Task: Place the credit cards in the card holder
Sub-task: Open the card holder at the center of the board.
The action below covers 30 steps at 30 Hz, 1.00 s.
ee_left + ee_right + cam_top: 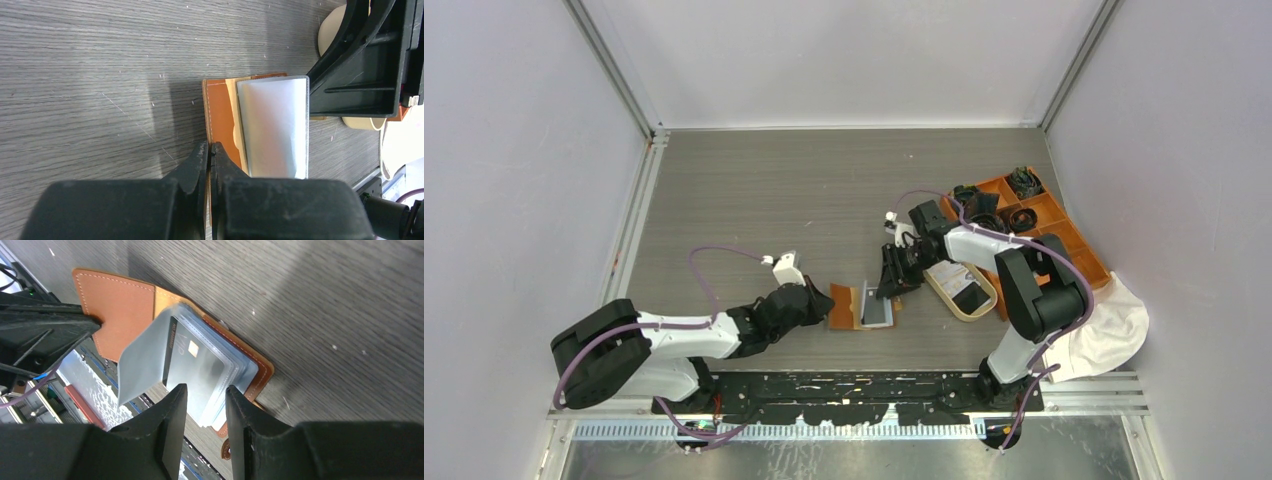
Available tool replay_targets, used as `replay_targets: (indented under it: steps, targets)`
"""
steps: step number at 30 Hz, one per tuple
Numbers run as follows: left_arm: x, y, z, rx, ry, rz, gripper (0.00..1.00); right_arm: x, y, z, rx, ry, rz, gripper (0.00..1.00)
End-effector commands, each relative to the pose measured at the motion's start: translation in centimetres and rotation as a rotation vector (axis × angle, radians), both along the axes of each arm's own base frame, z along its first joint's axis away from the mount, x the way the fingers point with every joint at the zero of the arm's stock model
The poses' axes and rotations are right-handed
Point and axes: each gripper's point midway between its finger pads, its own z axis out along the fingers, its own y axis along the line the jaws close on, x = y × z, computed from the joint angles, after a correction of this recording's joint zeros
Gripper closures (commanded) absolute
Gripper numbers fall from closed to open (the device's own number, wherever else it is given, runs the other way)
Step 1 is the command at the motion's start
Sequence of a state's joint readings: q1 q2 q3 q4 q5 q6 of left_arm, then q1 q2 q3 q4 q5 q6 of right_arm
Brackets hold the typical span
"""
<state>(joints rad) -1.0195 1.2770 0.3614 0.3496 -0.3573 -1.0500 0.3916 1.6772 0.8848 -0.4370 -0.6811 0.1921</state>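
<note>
The brown leather card holder (842, 306) lies open on the table. It also shows in the left wrist view (220, 112) and the right wrist view (125, 305). My left gripper (821, 299) is shut on the edge of its left flap (210, 148). Clear plastic sleeves (275, 130) stand up from its inside. A dark grey credit card (200, 365) printed "VIP" sits in a sleeve. My right gripper (892, 283) is partly open at the sleeves (205, 392), one finger on each side of the stack's edge. More credit cards (972, 297) lie in the cream oval tray.
The cream oval tray (944, 285) sits just right of the card holder. An orange compartmented box (1064, 225) with dark objects stands at the back right. A white cloth (1114, 335) lies at the front right. The black base rail runs along the near edge.
</note>
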Motion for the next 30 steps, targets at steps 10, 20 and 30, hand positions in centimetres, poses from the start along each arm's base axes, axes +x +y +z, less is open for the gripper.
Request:
replay_targets:
  steps: [10,20,30]
  targets:
    - [1.0,-1.9,1.7,-0.030,-0.054,0.026,1.00,0.3,-0.1,-0.4,-0.071,0.043,-0.008,0.57]
    - [0.8,-3.1,1.0,-0.016,-0.040,-0.006,1.00,-0.7,2.8,3.2,0.144,0.097,0.065,0.58]
    - [0.9,-3.8,0.4,-0.015,-0.034,-0.020,1.00,-1.3,4.0,5.5,0.268,0.111,0.098,0.58]
